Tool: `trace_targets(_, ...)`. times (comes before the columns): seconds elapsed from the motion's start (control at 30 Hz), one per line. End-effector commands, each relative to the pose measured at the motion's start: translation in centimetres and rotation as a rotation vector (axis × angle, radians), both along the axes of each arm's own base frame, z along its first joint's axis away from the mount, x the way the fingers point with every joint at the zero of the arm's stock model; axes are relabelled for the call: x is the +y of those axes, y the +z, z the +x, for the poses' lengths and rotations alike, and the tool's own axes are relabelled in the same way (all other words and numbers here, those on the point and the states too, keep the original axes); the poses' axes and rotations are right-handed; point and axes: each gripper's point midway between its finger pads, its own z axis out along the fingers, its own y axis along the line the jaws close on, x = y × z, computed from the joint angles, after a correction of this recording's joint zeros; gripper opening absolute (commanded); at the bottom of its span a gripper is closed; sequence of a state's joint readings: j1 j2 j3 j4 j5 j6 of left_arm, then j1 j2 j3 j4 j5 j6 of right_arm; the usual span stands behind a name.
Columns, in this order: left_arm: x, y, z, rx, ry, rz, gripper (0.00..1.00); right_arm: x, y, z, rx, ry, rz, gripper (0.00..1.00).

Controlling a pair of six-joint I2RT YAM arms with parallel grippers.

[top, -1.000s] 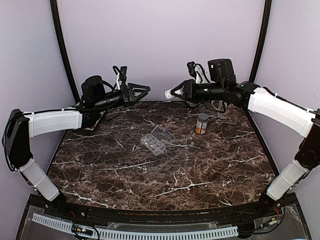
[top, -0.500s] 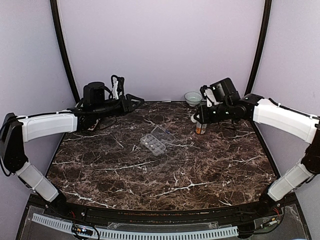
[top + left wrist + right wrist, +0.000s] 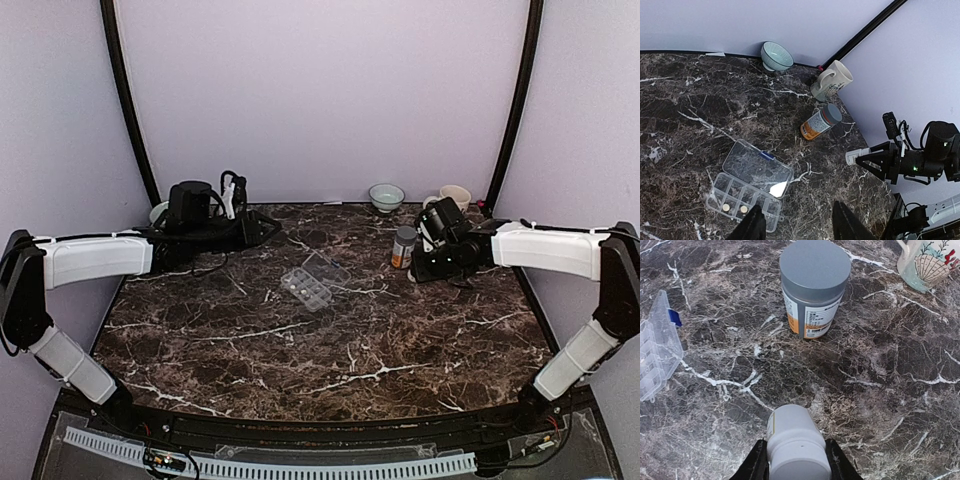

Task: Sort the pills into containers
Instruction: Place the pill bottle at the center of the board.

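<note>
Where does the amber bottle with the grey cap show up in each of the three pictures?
Top external: amber bottle right of centre, toward the back.
Left wrist: just right of centre, below the mug.
Right wrist: top centre, above the white bottle in the right gripper.
Shared landmark: the clear organiser box, left of the bottle in every view.

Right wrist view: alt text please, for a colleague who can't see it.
The right hand grips a small white bottle over a dark marble table. Beyond it stands an amber bottle with a grey cap; the clear organiser box shows at the left edge, a shell-print mug at top right.
</note>
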State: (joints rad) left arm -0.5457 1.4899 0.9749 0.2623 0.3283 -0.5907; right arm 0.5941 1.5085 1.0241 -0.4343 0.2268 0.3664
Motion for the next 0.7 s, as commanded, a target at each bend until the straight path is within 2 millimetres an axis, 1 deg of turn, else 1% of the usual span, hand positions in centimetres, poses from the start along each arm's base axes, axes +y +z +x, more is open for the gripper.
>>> trace_targets(0.0, 1.0, -0.6, -0.9, 0.009, 0.017, 0.025, 0.47, -0.7, -1.7, 2.0, -0.027, -0.030, -0.030, 0.13)
trace_targets(0.03, 1.1, -0.9, -1.1, 0.016, 0.019, 0.028, 0.47, -0.8, -1.8, 2.3, -0.033, -0.033, -0.029, 0.13)
trace_targets(0.07, 1.2, -1.1, -1.1, 0.021, 0.022, 0.028, 0.47, -0.9, -3.0, 2.6, -0.015, -0.037, -0.046, 0.13)
trace_targets(0.13, 1.4, -1.7, -1.4, 0.031, 0.027, 0.033, 0.47, -1.0, -3.7, 3.1, -0.007, -0.042, -0.051, 0.13)
trace_targets(0.33, 1.8, -2.6, -1.9, 0.046, 0.039, 0.047, 0.47, -1.0, -4.8, 4.5, 0.005, -0.042, -0.081, 0.14)
trace_targets(0.57, 1.9, -3.2, -2.0, 0.057, 0.045, 0.051, 0.47, -0.7, -5.6, 4.9, 0.019, -0.038, -0.089, 0.17)
trace_targets(0.67, 1.8, -3.3, -1.9, 0.059, 0.043, 0.054, 0.47, -0.7, -5.9, 4.9, 0.031, -0.036, -0.097, 0.22)
